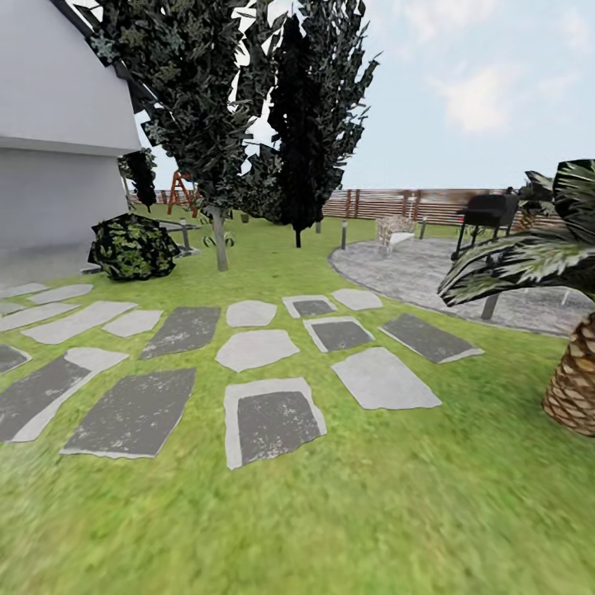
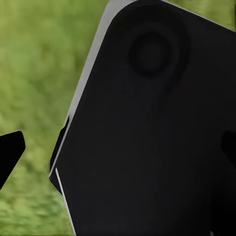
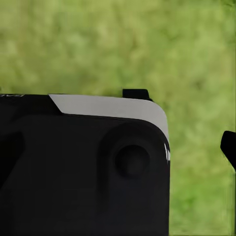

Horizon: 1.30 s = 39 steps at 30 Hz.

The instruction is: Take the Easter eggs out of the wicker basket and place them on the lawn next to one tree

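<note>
While the three painted eggs and their wicker basket lay somewhere off camera, hard, light, rolling things probably best pinched across the middle, blurry green lawn [image 1: 347, 512] spread around flat grey stepping stones [image 1: 273, 421], and I cannot tell either gripper's jaw state.

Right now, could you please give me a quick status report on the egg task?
End effector states unreadable in both wrist views. Basket and eggs not sighted; tree ahead across lawn. Stepping stones and palm nearby.

Black robot body panel [image 3: 83, 167] with grey edge is blocking blurry green lawn [image 3: 123, 44]; dark fingertip [image 3: 229, 147] is poking in.
</note>
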Motion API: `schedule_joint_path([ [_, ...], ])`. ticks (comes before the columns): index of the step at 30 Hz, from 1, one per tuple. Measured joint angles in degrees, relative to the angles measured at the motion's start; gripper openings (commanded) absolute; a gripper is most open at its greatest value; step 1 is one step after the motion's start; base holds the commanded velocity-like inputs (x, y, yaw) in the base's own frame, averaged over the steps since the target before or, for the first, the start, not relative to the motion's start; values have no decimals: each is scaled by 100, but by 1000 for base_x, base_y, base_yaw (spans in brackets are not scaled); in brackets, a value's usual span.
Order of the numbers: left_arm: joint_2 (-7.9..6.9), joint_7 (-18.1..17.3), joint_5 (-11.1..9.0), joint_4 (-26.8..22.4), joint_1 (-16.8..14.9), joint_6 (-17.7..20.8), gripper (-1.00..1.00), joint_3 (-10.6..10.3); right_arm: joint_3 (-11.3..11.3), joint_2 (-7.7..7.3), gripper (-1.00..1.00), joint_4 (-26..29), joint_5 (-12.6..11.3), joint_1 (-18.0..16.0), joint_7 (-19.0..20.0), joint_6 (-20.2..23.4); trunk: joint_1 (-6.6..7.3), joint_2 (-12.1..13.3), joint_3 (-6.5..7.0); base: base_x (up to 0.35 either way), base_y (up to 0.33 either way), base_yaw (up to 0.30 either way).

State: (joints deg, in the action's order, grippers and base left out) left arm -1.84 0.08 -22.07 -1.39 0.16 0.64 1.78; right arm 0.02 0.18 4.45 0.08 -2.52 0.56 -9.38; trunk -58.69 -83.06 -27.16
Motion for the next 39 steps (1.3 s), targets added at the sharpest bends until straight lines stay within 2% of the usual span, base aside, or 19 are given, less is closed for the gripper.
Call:
schedule_joint_path([
  [18,-1,0,-4,0,0,0,100,7,-7,0,100,0,0,0,0,0,0,0,0,333,0,261],
  [39,-1,0,-7,0,0,0,100,8,7,0,100,0,0,0,0,0,0,0,0,333,0,16],
])
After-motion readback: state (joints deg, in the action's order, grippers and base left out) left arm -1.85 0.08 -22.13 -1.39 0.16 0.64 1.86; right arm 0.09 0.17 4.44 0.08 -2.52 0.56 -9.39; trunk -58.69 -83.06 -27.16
